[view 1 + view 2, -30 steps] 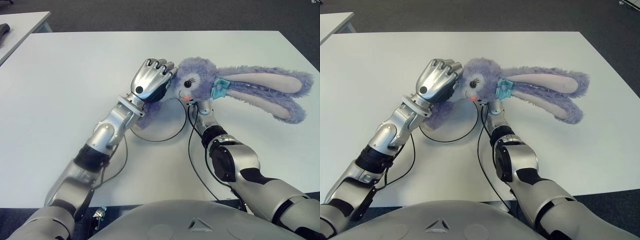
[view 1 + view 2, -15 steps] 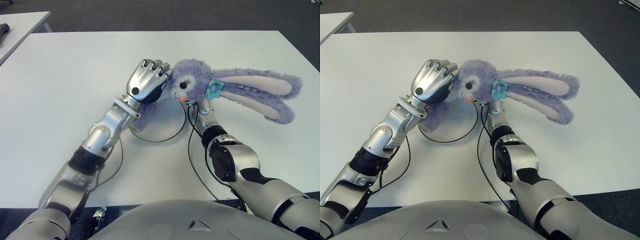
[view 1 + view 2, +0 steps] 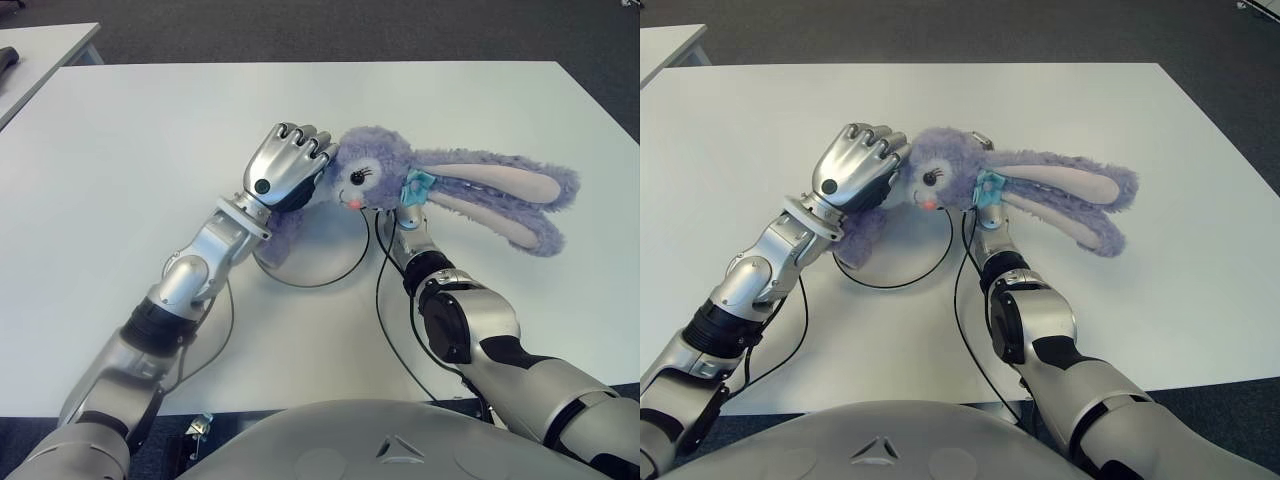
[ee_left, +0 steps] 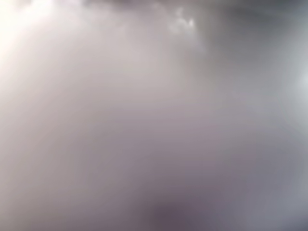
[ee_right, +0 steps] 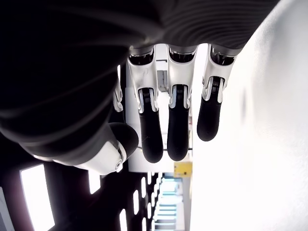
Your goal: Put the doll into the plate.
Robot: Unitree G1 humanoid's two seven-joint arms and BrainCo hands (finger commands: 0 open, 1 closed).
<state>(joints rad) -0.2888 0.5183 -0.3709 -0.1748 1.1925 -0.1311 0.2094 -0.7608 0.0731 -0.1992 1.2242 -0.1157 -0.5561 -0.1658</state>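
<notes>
Right robot hand (image 3: 985, 208) under doll (image 3: 970, 180).

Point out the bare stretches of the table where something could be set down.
The table is bare across its whole left side, left of the left hand, and along the far edge beyond the doll. There is also room at the right near corner, past the right arm. It is crowded mid-table: the doll lies over the plate, with both hands at it.
</notes>
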